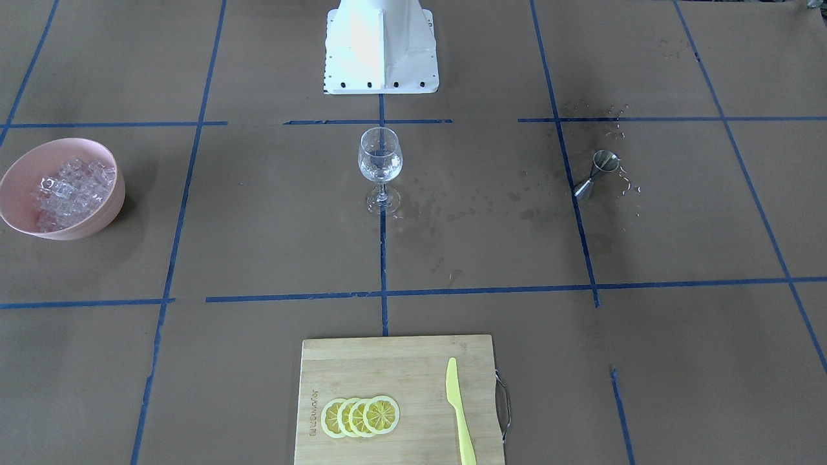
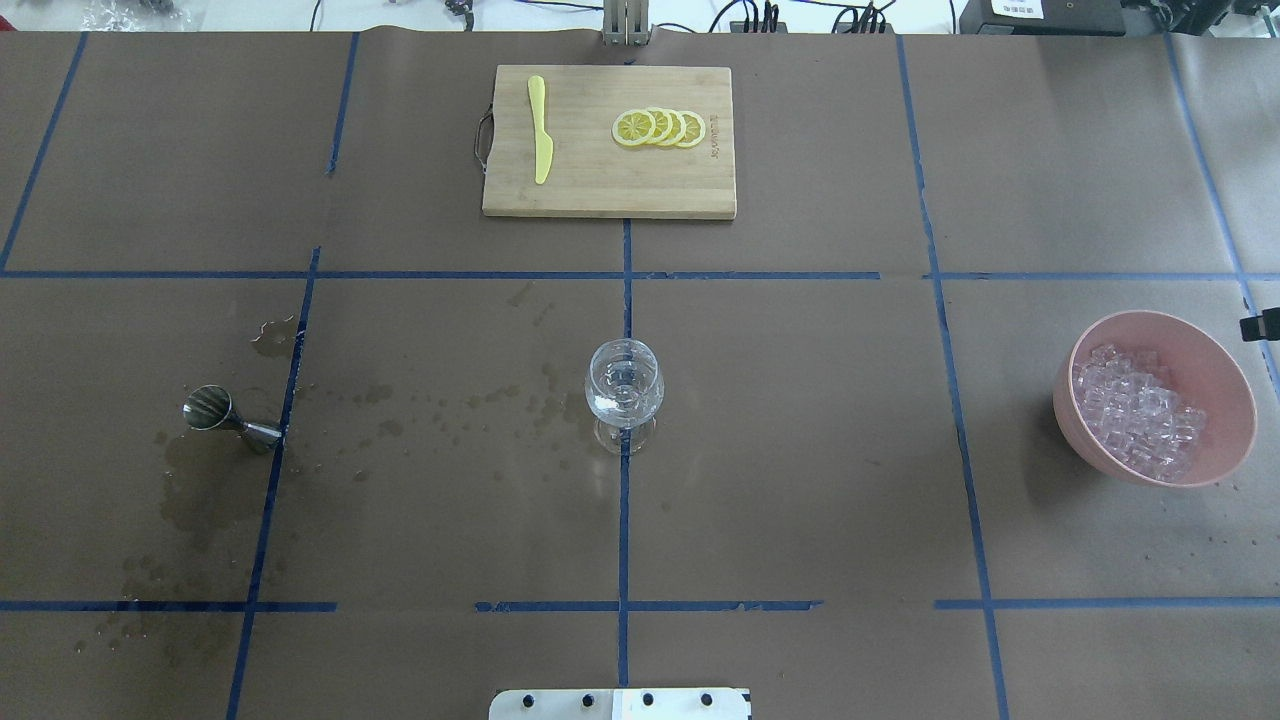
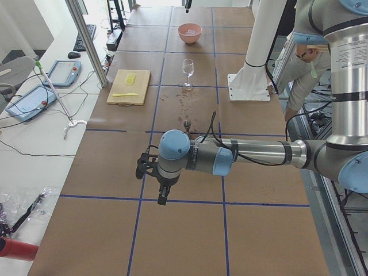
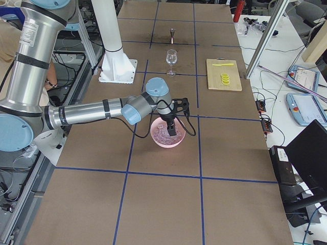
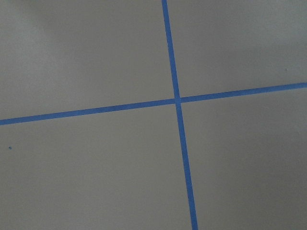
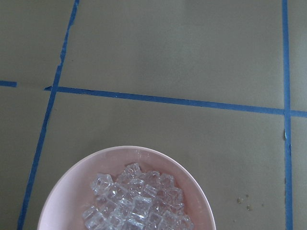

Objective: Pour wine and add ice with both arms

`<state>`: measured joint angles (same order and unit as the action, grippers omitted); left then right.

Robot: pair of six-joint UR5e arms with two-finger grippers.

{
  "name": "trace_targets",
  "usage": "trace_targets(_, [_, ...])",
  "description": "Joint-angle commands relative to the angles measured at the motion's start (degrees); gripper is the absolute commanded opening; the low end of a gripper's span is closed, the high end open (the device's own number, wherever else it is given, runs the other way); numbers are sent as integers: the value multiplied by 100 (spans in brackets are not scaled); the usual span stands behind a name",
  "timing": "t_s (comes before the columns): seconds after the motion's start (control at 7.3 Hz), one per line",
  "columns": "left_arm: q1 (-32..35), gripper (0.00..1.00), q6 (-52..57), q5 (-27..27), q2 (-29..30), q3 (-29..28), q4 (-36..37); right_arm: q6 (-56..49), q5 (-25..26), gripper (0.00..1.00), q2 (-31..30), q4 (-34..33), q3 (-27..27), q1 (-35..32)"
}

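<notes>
Brown paper across the whole table (image 1: 258,226), ruled into squares by blue tape (image 1: 384,258). Heaped in a pink bowl (image 2: 1235,400) toward the robot's right end: clear ice (image 2: 1135,415), filling most of the bowl. Just above that heap, seen only from the side, the right gripper (image 4: 172,131), pointing straight down on the end of the right arm (image 4: 87,113); impossible to tell whether fingers apart or together, but not touching the cubes. From the right wrist, only the top of the bowl and the ice below.

Upright at the table's middle, on a tape line and in front of the white pedestal (image 1: 381,45): a clear wine glass (image 1: 380,158), well apart from the bowl. Between the glass and the robot's left side, a scatter of wet spots (image 2: 450,410) darkening the paper. At the far end of that trail, a small metal jigger (image 1: 597,173), standing upright beside a tape line.

Further along the left end, well apart from the jigger: the left gripper (image 3: 163,198), pointing down over bare paper near a tape crossing, held out by the left arm (image 3: 259,154); fingers' state not readable here either.

On the operators' side of the glass, a wooden cutting board (image 1: 387,368) carrying four overlapping lemon slices (image 1: 362,416) and a yellow-green plastic knife (image 1: 459,413), apart from each other.
</notes>
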<state>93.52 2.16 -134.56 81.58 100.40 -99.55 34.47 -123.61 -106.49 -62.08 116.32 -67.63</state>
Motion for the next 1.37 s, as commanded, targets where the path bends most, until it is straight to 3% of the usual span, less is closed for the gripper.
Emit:
trace_targets(0.0, [-1, 100, 3, 0, -2, -12, -100, 341, 434, 100, 84, 108, -13, 548])
trace_targets(0.14, [-1, 100, 12, 0, -2, -21, -108, 724, 521, 100, 84, 187, -39, 767])
trace_targets(0.27, [-1, 100, 12, 0, -2, -29, -108, 1041, 949, 100, 84, 214, -65, 1117])
trace_targets(1.23, [-1, 100, 12, 0, -11, -38, -108, 1502, 1718, 71, 93, 214, -391, 2069])
